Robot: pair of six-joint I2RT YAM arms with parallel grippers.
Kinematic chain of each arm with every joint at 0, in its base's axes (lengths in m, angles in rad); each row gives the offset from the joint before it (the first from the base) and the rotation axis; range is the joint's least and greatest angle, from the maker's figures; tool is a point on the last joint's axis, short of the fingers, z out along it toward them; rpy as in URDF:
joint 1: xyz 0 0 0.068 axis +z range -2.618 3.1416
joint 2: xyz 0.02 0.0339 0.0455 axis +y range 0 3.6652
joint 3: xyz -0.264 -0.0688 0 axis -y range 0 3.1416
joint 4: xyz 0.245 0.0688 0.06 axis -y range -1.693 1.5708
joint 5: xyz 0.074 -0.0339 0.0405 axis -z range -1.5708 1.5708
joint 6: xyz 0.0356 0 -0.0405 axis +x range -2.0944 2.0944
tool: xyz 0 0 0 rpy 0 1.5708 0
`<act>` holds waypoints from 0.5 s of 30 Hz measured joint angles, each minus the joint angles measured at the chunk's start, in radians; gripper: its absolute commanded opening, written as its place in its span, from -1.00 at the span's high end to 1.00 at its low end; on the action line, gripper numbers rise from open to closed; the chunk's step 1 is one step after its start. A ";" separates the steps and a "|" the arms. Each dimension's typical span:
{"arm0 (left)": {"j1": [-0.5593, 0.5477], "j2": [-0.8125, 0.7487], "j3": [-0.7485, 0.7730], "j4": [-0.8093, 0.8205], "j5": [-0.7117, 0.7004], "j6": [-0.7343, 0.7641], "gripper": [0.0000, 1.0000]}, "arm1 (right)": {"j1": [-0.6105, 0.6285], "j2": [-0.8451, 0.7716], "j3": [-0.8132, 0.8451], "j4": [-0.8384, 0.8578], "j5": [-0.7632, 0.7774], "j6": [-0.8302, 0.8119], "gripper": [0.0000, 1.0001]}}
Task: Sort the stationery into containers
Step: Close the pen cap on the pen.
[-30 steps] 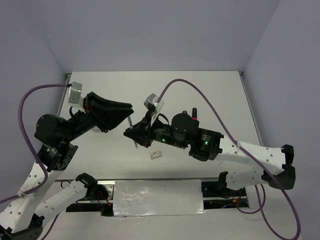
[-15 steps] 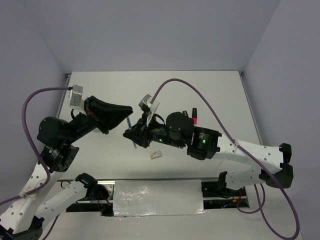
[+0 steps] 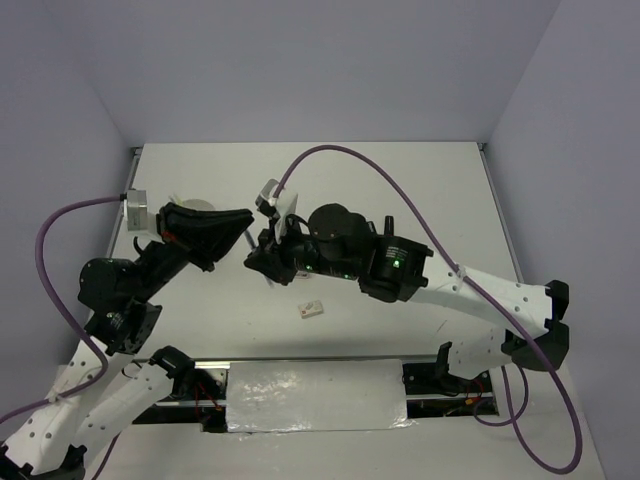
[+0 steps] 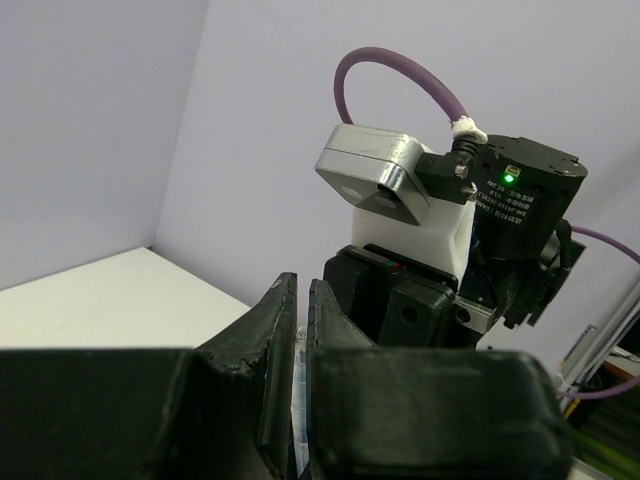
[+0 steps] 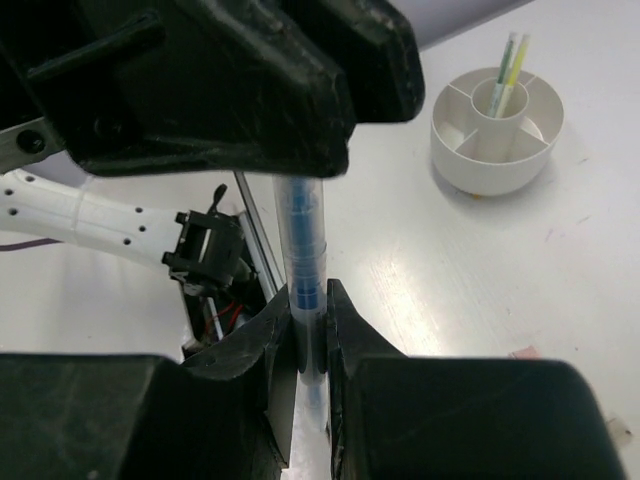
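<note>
Above the table point(image 3: 420, 180), left pincer point(image 4: 303, 292) and right pincer point(image 5: 308, 302) both clamp one pen point(image 5: 303, 240) (motor label point(image 4: 497, 200) illegible).

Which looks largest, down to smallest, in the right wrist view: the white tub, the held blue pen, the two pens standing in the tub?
1. white tub: most area.
2. blue pen: longer but thinner; near the camera, so ranks 1 and 2 are unsure.
3. two standing pens: clearly smallest.

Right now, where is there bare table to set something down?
Free: the table at far right, between purple cable and wall, and the strip along the back wall. Crowded: centre, where left gripper and right gripper clamp the pen near the eraser; tub at left.
</note>
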 measured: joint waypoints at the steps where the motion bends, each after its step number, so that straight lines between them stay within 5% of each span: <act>1: 0.000 -0.003 -0.013 0.015 -0.010 0.000 1.00 | -0.003 0.011 0.011 -0.007 -0.001 -0.002 1.00; 9: -0.011 -0.058 -0.050 0.030 -0.092 0.027 0.98 | -0.011 0.096 0.130 -0.084 -0.035 -0.022 1.00; 11: -0.018 -0.071 -0.041 -0.003 -0.110 0.036 0.48 | -0.011 0.097 0.131 -0.084 -0.058 -0.021 1.00; 15: -0.041 -0.074 0.016 -0.199 -0.127 0.072 -0.01 | -0.016 0.084 0.100 0.041 -0.057 -0.006 1.00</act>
